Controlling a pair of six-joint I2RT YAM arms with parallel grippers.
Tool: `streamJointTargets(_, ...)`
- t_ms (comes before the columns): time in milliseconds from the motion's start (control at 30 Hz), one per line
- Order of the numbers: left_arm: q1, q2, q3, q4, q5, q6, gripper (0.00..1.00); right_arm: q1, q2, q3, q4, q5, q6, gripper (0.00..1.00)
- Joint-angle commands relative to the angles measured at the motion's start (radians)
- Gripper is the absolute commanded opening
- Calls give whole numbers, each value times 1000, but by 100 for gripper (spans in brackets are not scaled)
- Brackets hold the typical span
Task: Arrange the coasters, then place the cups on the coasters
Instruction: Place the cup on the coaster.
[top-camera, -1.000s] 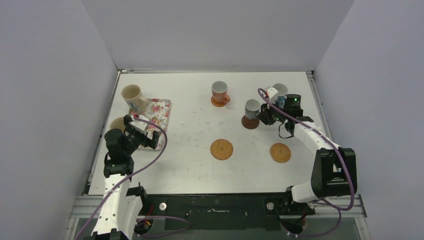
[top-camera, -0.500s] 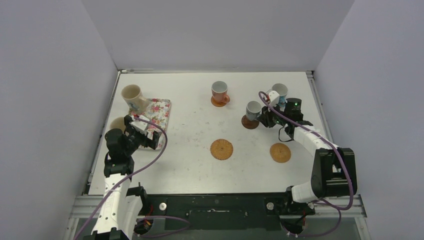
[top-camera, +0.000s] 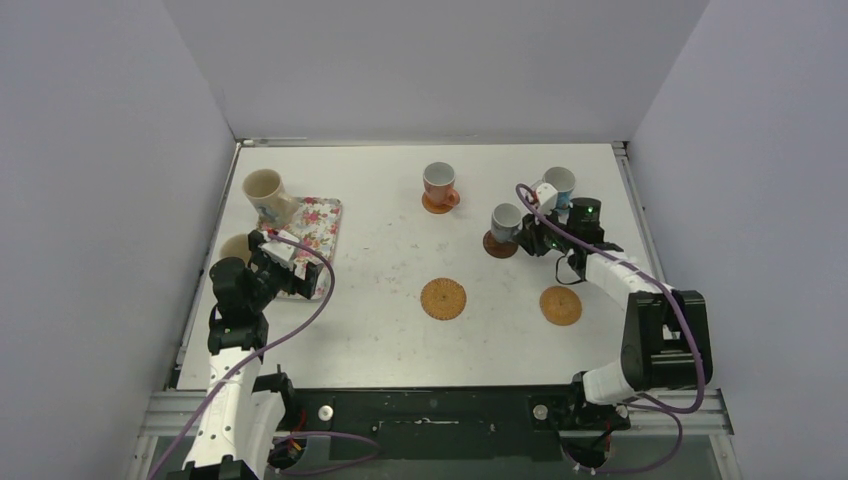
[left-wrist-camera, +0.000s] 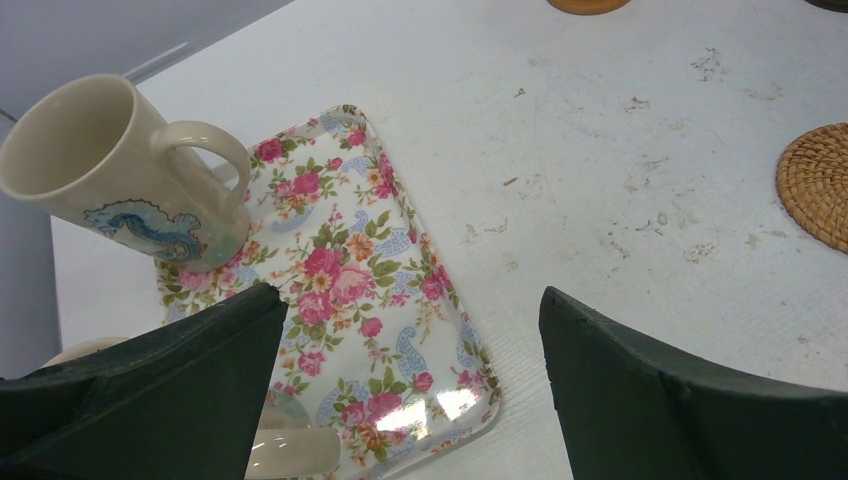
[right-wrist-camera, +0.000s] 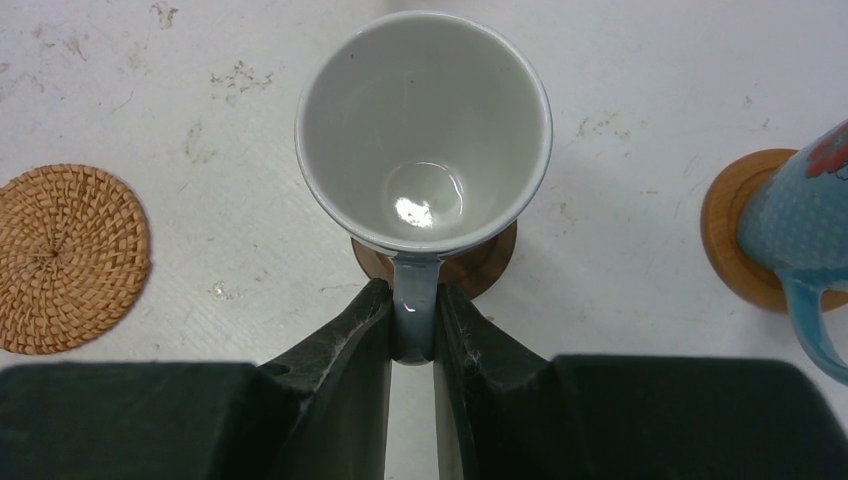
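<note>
Nearest my arm bases lie two bare woven coasters (top-camera: 443, 298), waiting for cups. On my left, the left gripper (left-wrist-camera: 408, 312) hangs with its fingers spread wide and holding nothing, above the floral tray (left-wrist-camera: 420, 262). The cream seahorse mug (left-wrist-camera: 110, 170) leans on the tray's far corner, and a second cream mug (left-wrist-camera: 292, 450) peeks out under the near finger.

Further out on the right, the right gripper (right-wrist-camera: 412, 300) is pinched tight on the handle of the grey mug (right-wrist-camera: 425, 130). The handle points straight back at the fingers, with the bowl directly beyond them, over the dark brown coaster (right-wrist-camera: 482, 268) (whether it is fully seated I cannot tell). I judge the release calls for backing out along that handle line. Beyond stand the light blue mug (right-wrist-camera: 800, 215) and the salmon mug (top-camera: 438, 182) — both already on coasters.
</note>
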Motion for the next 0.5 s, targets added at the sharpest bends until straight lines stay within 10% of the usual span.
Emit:
streamJointTargets(0,6,-1,-2,41,4,8,97,-8,22,13,100,-40,-9,0)
streamJointTargets(467,6,-5,-3,39,8,10,97,-7,87,33,89,-42,-10,0)
